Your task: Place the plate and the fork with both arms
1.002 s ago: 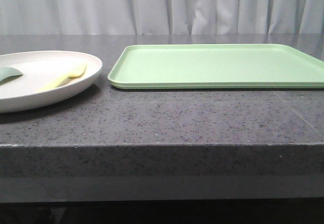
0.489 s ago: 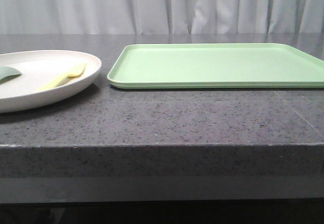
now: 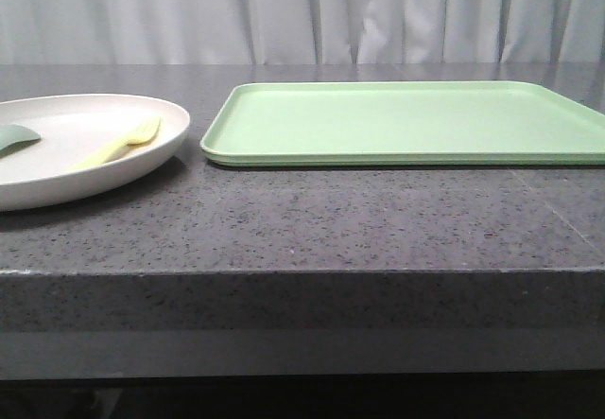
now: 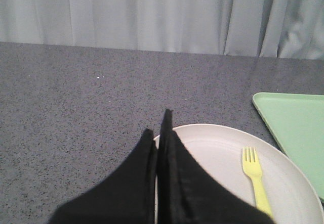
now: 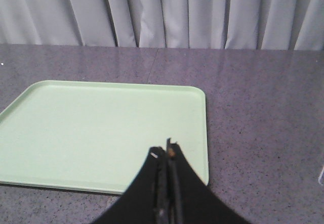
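The cream-white plate (image 3: 104,165) rests on the dark speckled table at the left, cut off by the front view's edge. The pale-yellow fork (image 3: 118,145) lies inside it, tines pointing away from the table's front. My left gripper (image 4: 158,127) is shut, its black fingers overlapping the plate (image 4: 212,145) rim, with the fork (image 4: 255,176) off to one side; nothing shows between the jaws. My right gripper (image 5: 167,150) is shut and hovers over a corner of the light-green tray (image 5: 101,128). Neither gripper shows in the front view.
The flat light-green tray (image 3: 397,121) lies beside the plate, a narrow gap between them. A grey-green curved piece (image 3: 17,137) sits in the plate's left part. A pale curtain hangs behind the table. The table's front edge runs across the front view.
Plate and tray sit in the same place in the front view as a second ago. Both grippers have moved up.
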`<state>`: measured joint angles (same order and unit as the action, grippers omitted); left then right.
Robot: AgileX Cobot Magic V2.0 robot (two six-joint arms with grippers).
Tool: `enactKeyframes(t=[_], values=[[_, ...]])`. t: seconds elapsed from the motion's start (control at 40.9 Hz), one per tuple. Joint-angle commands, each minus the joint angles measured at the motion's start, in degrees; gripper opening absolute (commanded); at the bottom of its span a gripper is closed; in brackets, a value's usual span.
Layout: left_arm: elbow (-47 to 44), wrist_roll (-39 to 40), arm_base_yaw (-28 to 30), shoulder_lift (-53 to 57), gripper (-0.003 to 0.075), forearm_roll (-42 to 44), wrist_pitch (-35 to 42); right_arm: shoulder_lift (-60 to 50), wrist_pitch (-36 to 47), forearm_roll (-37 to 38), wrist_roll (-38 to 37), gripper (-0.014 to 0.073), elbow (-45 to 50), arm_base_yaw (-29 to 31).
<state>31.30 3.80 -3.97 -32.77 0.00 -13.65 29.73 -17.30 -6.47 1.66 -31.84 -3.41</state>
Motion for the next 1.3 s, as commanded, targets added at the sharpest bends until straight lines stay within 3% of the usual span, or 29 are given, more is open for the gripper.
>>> enactKeyframes(t=[0.0,0.098,0.171,0.367,0.44,0.513,0.758,1.271], values=[[2.5,0.2,0.0,-1.9,-0.0018,0.0,4.9,1.7,4.1,0.3,0.2,-0.0065,-2.2,-0.1],[2.5,0.2,0.0,-2.4,-0.0003,0.0,5.6,1.7,4.5,0.3,0.2,-0.0027,-2.2,-0.1],[2.5,0.2,0.0,-2.4,0.0076,0.0,5.7,1.7,4.7,0.3,0.2,0.0062,-2.2,-0.1],[2.5,0.2,0.0,-2.4,0.0568,0.0,5.7,1.7,4.6,0.3,0.2,0.0491,-2.2,-0.1],[2.5,0.2,0.0,-2.4,0.0659,0.0,5.7,1.7,4.6,0.3,0.2,0.0612,-2.2,-0.1],[2.5,0.2,0.0,-2.4,0.0661,0.0,5.7,1.7,4.6,0.3,0.2,0.0664,-2.2,-0.1],[5.3,0.2,0.0,-4.7,0.0630,0.5,3.5,1.7,4.6,0.3,0.2,0.0654,-2.2,-0.1],[38.2,4.0,1.6,-36.7,0.0629,6.0,-41.4,1.7,4.2,0.3,0.2,0.0654,-2.2,-0.1]])
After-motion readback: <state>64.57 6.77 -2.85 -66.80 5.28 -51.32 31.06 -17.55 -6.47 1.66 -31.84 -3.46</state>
